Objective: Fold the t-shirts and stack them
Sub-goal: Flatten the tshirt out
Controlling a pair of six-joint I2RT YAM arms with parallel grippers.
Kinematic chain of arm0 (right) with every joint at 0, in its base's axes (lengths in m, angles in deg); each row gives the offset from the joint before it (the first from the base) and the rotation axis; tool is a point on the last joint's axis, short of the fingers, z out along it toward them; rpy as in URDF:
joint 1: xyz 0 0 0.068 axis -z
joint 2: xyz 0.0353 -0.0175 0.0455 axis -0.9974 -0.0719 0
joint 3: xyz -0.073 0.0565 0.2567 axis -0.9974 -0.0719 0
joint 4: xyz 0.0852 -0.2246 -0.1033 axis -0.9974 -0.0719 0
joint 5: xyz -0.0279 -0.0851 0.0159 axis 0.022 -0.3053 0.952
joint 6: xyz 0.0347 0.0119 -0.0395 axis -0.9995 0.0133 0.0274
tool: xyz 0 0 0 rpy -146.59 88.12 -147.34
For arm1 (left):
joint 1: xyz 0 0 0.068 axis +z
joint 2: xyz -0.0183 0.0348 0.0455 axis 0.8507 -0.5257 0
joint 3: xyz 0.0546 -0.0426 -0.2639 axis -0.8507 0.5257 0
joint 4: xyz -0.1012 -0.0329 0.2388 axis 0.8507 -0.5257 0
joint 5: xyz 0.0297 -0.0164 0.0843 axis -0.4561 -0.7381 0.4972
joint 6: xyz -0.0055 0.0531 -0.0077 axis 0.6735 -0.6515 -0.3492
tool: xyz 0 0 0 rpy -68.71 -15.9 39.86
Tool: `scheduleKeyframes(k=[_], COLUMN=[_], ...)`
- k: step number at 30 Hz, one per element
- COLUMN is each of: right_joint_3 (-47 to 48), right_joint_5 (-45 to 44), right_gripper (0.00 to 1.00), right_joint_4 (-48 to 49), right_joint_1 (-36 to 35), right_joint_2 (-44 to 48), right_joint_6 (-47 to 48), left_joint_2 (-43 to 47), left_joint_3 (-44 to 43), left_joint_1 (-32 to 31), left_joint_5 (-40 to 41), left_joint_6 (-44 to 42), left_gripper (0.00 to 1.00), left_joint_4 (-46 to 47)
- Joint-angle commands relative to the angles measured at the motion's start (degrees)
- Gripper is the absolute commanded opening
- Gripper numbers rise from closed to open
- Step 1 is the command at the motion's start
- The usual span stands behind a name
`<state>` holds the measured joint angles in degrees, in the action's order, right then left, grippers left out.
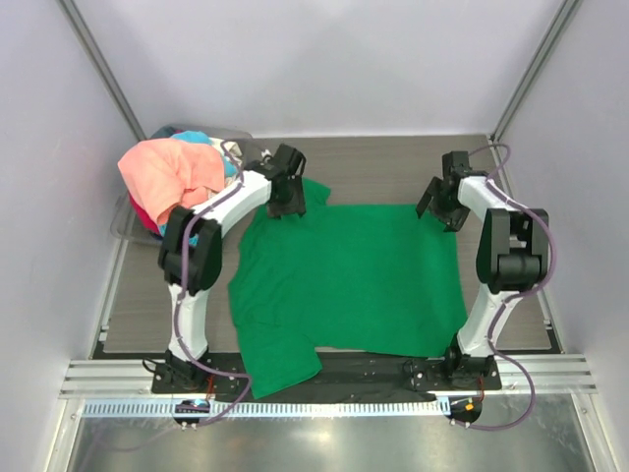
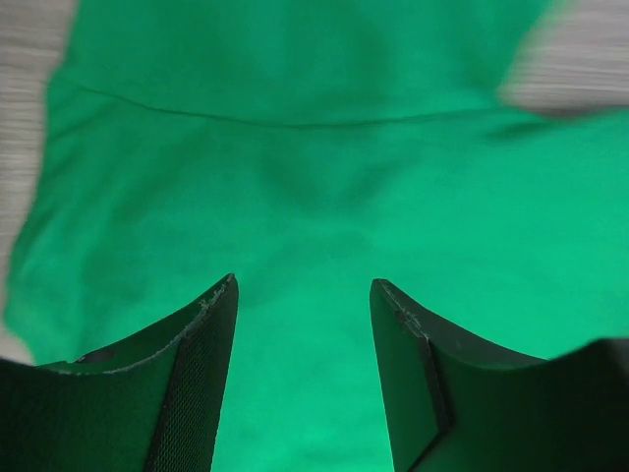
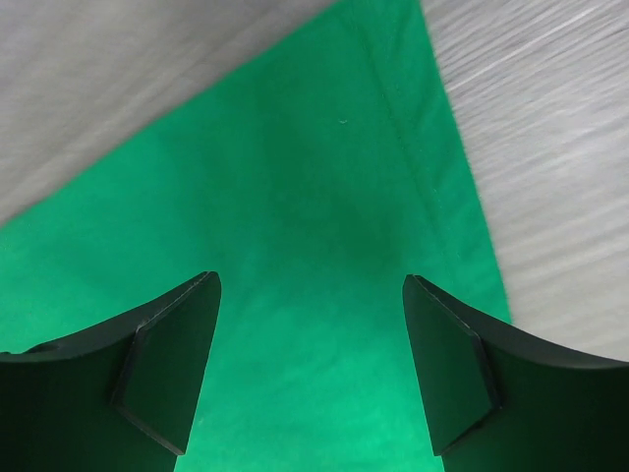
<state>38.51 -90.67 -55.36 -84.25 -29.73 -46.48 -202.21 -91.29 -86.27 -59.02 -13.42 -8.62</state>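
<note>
Cloth status: the green t-shirt lies spread flat on the table between the two arms, with its near-left sleeve draped past the table's near edge. I read the left jaws as open at a moderate gap, poised over the far-left sleeve and holding nothing. The right jaws stand wide apart over the shirt's far-right corner, also holding nothing. Bare table shows on both sides of that corner. I cannot tell whether either pair touches the cloth. At far left, a salmon-pink shirt tops a heap with light blue cloth and red cloth in a grey bin.
</note>
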Motion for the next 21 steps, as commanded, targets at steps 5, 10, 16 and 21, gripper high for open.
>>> scheduleKeyframes(k=[5,10,16,21], right_joint_3=[6.1,15.1,34.5,48.5], right_joint_5=[-0.4,-0.2,2.9,2.4], right_gripper=[0.80,0.79,0.78,0.79], right_joint_4=[2.4,2.6,0.4,-3.3], right_joint_1=[0.4,1.8,3.3,3.8], right_joint_2=[-7.6,-19.9,-34.1,-39.0], right_joint_6=[-1.8,-2.7,-3.8,-4.7], left_joint_2=[-12.2,-20.5,-37.6,-40.3], left_joint_3=[-4.7,-14.1,-44.2,-52.4], left_joint_1=[2.1,4.5,8.6,11.5], left_joint_5=[-0.8,-1.9,-4.5,-6.9], left_joint_6=[0.9,1.3,0.8,0.8], left_gripper=[0.57,0.57,0.57,0.66], left_joint_4=[4.4,4.1,-5.8,2.3])
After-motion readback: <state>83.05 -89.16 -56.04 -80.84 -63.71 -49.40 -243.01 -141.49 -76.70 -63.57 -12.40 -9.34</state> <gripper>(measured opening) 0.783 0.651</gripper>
